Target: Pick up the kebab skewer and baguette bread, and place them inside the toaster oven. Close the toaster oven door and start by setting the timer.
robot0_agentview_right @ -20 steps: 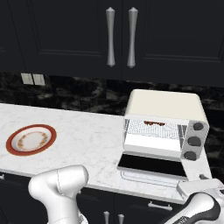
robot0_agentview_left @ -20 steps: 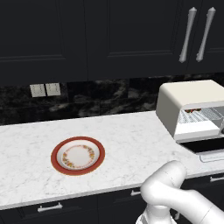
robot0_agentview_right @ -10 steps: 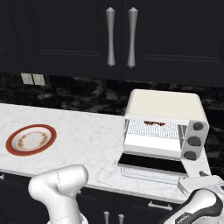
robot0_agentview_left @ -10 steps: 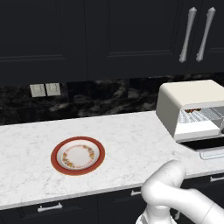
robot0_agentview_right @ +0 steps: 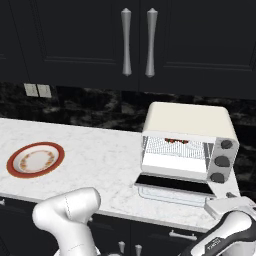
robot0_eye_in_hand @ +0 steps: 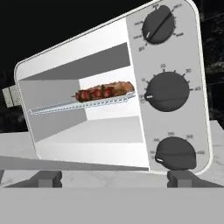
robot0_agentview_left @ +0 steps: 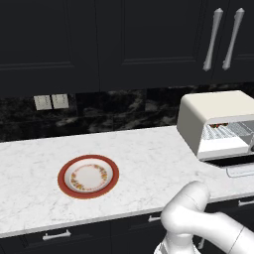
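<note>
Inside toaster oven (robot0_eye_in_hand: 109, 96), kebab skewer (robot0_eye_in_hand: 94, 93) lengthwise along rack, parallel to open front, baguette bread (robot0_eye_in_hand: 120, 87) behind, jaws spread.

White marbled counter (robot0_agentview_left: 149, 154) runs full width under black cabinets. Red-rimmed plate (robot0_agentview_left: 88, 176) sits flat on counter, left part, bare, well apart from oven. Toaster oven (robot0_agentview_right: 187, 142) stands on counter at right end, near back wall. Toaster oven door (robot0_agentview_right: 172, 184) open but partly raised, tilted up off flat. Inside oven, wire rack (robot0_eye_in_hand: 81, 106) carries kebab skewer (robot0_eye_in_hand: 94, 93) with baguette bread (robot0_eye_in_hand: 119, 87) just behind it, touching or nearly so.
</note>
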Robot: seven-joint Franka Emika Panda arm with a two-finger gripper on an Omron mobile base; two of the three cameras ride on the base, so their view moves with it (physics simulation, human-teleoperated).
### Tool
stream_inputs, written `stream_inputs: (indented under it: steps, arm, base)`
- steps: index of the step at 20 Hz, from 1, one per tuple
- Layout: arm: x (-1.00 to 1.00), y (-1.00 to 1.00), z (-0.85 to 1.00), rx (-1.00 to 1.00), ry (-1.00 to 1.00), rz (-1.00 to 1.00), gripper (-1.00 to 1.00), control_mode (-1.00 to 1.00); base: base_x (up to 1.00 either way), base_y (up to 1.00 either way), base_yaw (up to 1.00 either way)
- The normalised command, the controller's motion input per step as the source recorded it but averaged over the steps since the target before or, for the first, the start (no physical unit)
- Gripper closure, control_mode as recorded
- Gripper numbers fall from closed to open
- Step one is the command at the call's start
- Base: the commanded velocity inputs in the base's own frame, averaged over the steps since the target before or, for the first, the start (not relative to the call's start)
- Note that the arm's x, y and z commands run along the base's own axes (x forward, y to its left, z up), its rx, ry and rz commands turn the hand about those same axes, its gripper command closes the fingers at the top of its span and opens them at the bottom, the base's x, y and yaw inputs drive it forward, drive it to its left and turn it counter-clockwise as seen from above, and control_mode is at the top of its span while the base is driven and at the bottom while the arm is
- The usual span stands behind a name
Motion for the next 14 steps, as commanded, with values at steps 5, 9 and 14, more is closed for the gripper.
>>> stream_inputs:
  steps: [5,9,14]
  arm:
    - [0.42,0.18,0.56,0.07,-0.07,-0.01,-1.00,-1.00]
    - [0.33,0.19,0.54,0.06,-0.13,-0.06,-1.00,-1.00]
    - [0.33,0.24,0.50,0.05,-0.12,-0.11,-1.00,-1.00]
  base:
    - [0.00,0.00,0.00]
    - [0.00,0.00,0.00]
    - [0.00,0.00,0.00]
